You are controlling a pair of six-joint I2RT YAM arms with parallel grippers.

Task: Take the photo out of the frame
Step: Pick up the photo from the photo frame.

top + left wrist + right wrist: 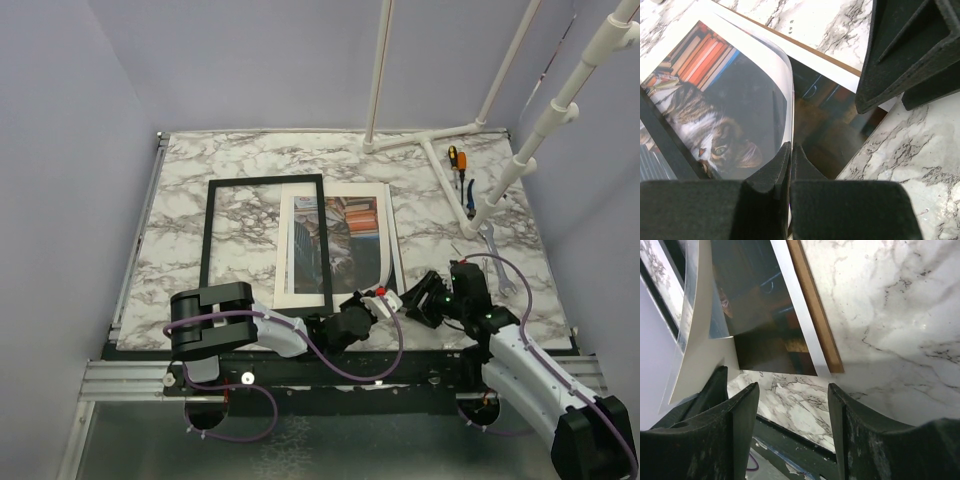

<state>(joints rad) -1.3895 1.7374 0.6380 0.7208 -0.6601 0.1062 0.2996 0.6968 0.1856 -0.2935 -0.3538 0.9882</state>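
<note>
Nearest to me, my left claw is clamped tight on the near edge of the big curled print of a grey tabby cat among colourful books. That edge is up off the brown fibreboard backing. My right claw sits just beside it over the white marble-pattern surface, jaws apart with nothing between them. Further out on the left, the thin black rectangular picture frame lies flat, its right bar crossing the print. Way at the back right there's an orange-handled screwdriver.
</note>
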